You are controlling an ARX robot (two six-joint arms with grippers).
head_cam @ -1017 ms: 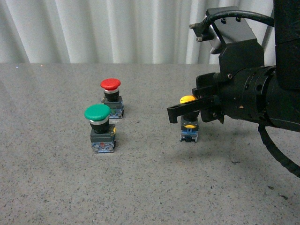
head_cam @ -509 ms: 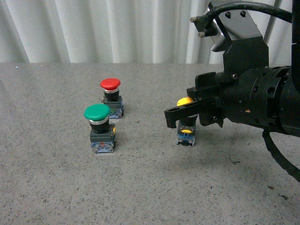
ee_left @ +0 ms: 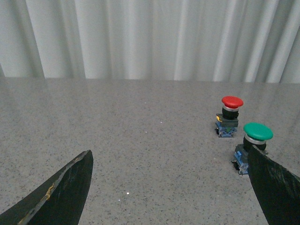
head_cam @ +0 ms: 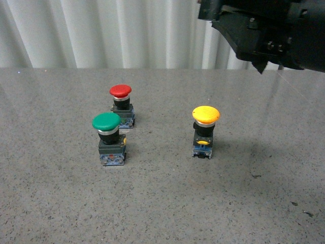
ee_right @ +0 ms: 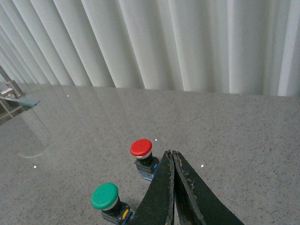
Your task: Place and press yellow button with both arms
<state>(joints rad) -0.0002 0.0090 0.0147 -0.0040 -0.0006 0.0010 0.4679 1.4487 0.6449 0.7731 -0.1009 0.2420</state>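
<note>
The yellow mushroom-capped push-button (head_cam: 205,131) stands upright, cap up, on the grey speckled table (head_cam: 162,203), right of the green-capped button (head_cam: 108,138). Right gripper (ee_right: 172,157) raised, fingers pressed together; left gripper (ee_left: 168,187) spread wide.

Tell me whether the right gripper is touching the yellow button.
Apart. The front view shows the right gripper raised high above the yellow button, which stands alone with curtain and table between.
</note>
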